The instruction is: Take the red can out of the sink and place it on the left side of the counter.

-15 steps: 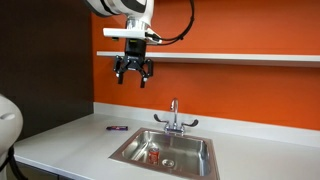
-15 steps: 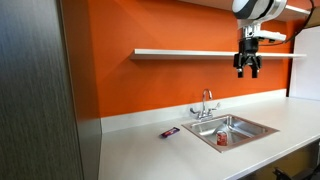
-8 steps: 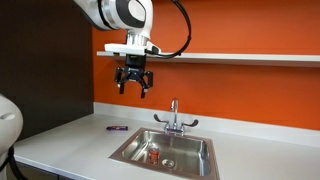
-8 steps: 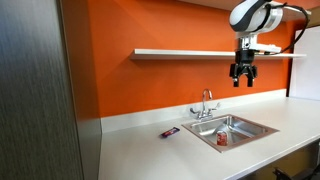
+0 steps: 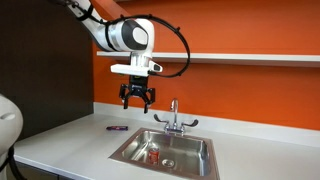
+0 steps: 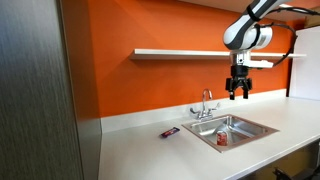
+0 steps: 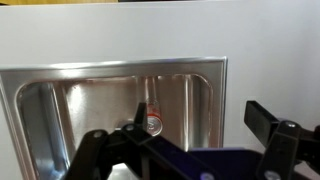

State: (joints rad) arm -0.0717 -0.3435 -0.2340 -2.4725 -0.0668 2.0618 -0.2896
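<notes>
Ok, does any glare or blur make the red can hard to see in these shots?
Wrist view: reflections streak the steel sink, yet the red can reads clearly; the near fingers look dark and soft. In both exterior views: even light, no strong glare, the can a red speck.

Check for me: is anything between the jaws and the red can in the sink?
Nothing visible. The open gripper hangs above the sink; the red can sits uncovered on its floor. The faucet stands at the back rim, probably clear of a straight descent.
</notes>
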